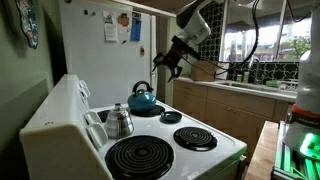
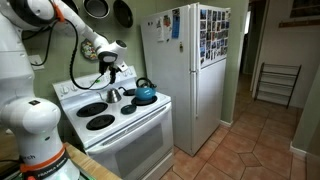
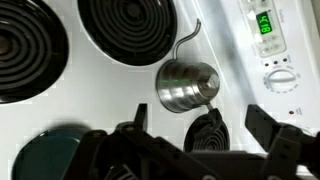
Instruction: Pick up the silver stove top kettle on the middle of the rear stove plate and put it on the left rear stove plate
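The silver stove top kettle [image 1: 118,120] [image 2: 114,94] stands upright at the rear middle of the white stove, close to the control panel. In the wrist view it [image 3: 187,85] lies just beyond my fingers, with its thin silver spout pointing up the frame. The left rear stove plate [image 1: 140,157] [image 2: 92,109] [image 3: 125,30] is a large black coil beside it, with nothing on it. My gripper [image 1: 170,60] [image 2: 110,68] [image 3: 198,125] hangs open and empty in the air above the kettle, not touching it.
A teal-blue kettle [image 1: 141,98] [image 2: 146,94] [image 3: 45,155] stands on the far side of the silver one. The left front coil burner is bare. The raised control panel [image 3: 270,40] runs behind the kettle. A white fridge [image 2: 190,70] stands beside the stove.
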